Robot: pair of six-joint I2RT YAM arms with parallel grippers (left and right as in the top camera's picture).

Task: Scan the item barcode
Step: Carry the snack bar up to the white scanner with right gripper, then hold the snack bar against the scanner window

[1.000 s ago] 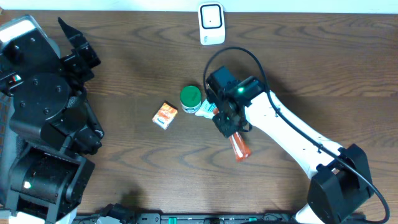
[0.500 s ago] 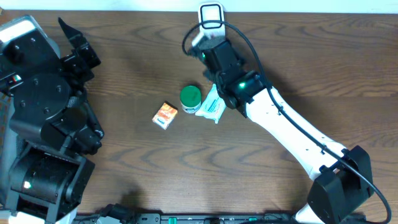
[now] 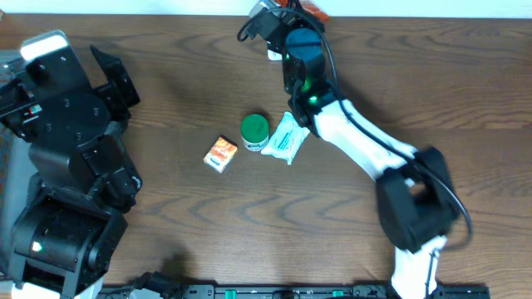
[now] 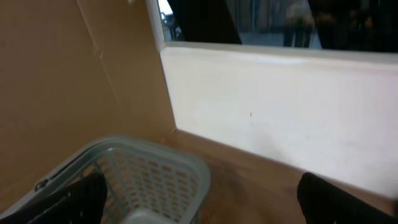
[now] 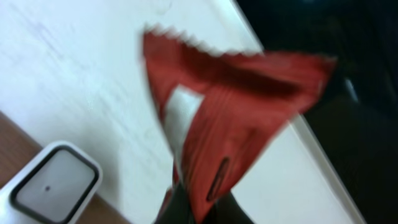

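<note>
My right gripper (image 5: 202, 208) is shut on the lower end of a red packet (image 5: 236, 106), which stands up in front of the camera, blurred. The white barcode scanner (image 5: 53, 183) with its dark-rimmed window sits below and to the left of the packet. In the overhead view the right gripper (image 3: 293, 15) is at the table's far edge, and only a red tip of the packet (image 3: 311, 10) shows. The right arm hides most of the scanner there. My left gripper (image 3: 112, 71) is open and empty at the far left, well away from the packet.
A green-lidded jar (image 3: 254, 131), a small orange box (image 3: 220, 154) and a pale blue-green packet (image 3: 284, 139) lie mid-table. In the left wrist view a grey plastic basket (image 4: 155, 168) stands below the open left gripper (image 4: 202, 205), beside a cardboard wall.
The right arm has swung from mid-table to the far edge with the red packet, now over the scanner. The left arm has shifted slightly.
</note>
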